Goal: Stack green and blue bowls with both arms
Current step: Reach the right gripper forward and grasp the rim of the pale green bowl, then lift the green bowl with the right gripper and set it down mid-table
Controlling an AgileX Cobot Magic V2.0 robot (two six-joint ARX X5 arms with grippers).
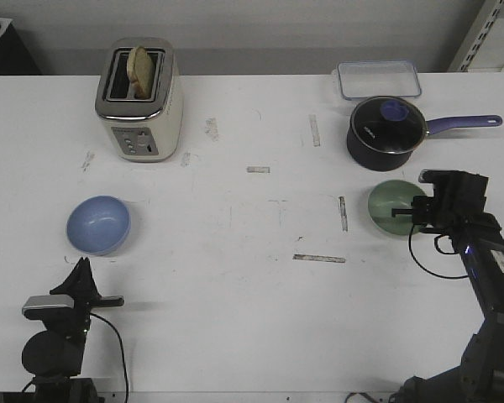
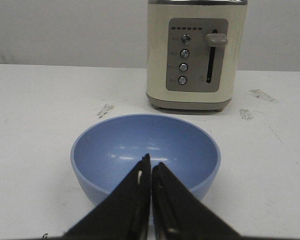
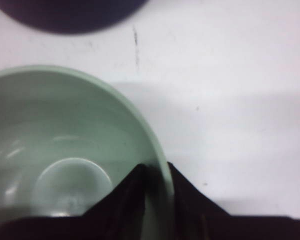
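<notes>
White and scuffed, the counter (image 1: 235, 252) carries everything under a plain grey wall. The right pincer (image 3: 157, 175) pinches the rim of the green bowl (image 3: 65, 150), one finger inside the bowl and one outside against its wall; in the front view the right pincer (image 1: 420, 210) meets the green bowl (image 1: 391, 207) at the side nearest its arm. Just beyond that bowl stands a dark pan (image 1: 386, 133) with a glass lid and purple handle, and beyond the pan lies a clear box (image 1: 378, 80).

The left pincer (image 2: 151, 167) is pressed together, its tips touching and holding nothing. It hangs low at the near counter edge, pointing at the blue bowl (image 2: 145, 152), which sits upright just ahead of it, apart from the tips. In the front view the left pincer (image 1: 82, 267) is near the blue bowl (image 1: 98, 224). Farther ahead stands a cream toaster (image 2: 195, 55) with a slice in its slot.
</notes>
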